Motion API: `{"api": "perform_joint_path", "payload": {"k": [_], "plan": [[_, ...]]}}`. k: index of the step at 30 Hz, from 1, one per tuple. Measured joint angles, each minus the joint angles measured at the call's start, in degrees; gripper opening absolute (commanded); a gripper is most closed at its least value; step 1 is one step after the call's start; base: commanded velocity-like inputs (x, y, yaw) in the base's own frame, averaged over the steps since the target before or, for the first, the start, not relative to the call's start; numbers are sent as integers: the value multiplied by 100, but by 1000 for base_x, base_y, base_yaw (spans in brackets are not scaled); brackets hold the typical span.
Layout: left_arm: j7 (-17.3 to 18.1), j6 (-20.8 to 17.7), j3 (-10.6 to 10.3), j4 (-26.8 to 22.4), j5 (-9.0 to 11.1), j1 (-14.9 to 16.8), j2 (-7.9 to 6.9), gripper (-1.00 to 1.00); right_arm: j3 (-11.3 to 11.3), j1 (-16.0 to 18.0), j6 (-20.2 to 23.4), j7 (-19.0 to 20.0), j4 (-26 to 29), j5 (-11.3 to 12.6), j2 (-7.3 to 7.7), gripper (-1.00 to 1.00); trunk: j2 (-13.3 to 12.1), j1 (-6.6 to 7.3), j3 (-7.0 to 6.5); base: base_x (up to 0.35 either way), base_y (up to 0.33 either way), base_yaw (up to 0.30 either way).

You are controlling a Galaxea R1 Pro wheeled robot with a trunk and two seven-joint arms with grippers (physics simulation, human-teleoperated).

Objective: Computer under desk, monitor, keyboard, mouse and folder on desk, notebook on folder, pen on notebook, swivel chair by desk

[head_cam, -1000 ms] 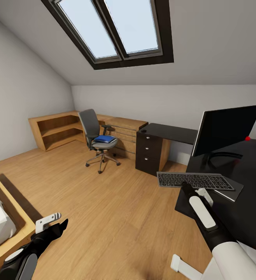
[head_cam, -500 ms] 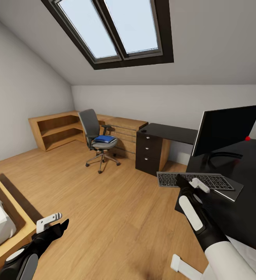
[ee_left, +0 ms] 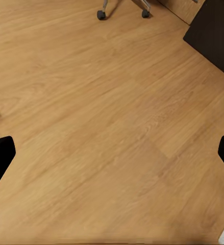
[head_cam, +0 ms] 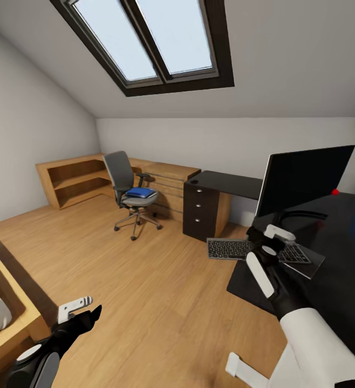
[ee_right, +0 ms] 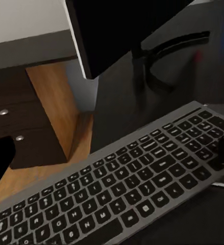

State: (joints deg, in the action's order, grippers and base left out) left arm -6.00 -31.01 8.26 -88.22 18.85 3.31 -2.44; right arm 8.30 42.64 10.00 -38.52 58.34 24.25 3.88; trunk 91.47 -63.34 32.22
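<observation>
Right tool [head_cam: 268, 237] spread just above keyboard [head_cam: 237, 249] — monitor [head_cam: 304, 180] behind, left tool [head_cam: 80, 310] spread over floor [head_cam: 145, 280]

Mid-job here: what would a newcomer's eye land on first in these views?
Likely the big black monitor on the desk at right, with the keyboard overhanging the desk's edge under the right gripper. Next, the bright blue folder on the swivel chair across the room.

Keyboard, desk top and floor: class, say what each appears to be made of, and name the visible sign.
Keyboard: silver-grey frame, perhaps brushed metal or plastic, with matt black keys bearing white legends.
Desk top: smooth black board, probably laminate, with a soft sheen.
Floor: light wood planks or wood-look laminate, with visible grain and board seams.
</observation>
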Motion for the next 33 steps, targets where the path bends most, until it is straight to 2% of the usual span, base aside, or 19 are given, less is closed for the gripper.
{"api": "perform_joint_path", "payload": {"k": [5, 8, 15, 20, 23, 33], "plan": [[8, 0, -131, 17, 1, 0, -4, 100, -17, 145, 502, -179, -3, -491, 6, 100, 0, 0, 0, 0, -50, 0], [10, 0, -189, 21, 2, 0, -5, 100, -18, 170, 677, -322, 103, -605, 12, 100, -39, 21, -17, 0, -15, 0], [2, 0, -230, 27, -2, 0, -1, 100, -1, -8, 775, -431, 433, -676, -2, 100, -319, 175, -143, 0, -5, 0], [-25, 0, -289, 52, -3, 0, 0, 100, 15, -584, 805, -450, 953, -690, -16, 100, -520, 285, -232, 0, -1, 0], [-82, -1, -347, 96, -3, 0, 0, 100, 20, -799, 780, -454, 1221, -679, -22, 100, -640, 351, -286, 0, 0, 0], [-101, -1, -373, 111, -4, 0, -9, 100, 20, -860, 750, -423, 1257, -668, -26, 100, -1042, 571, -466, 0, 0, 0]]}}
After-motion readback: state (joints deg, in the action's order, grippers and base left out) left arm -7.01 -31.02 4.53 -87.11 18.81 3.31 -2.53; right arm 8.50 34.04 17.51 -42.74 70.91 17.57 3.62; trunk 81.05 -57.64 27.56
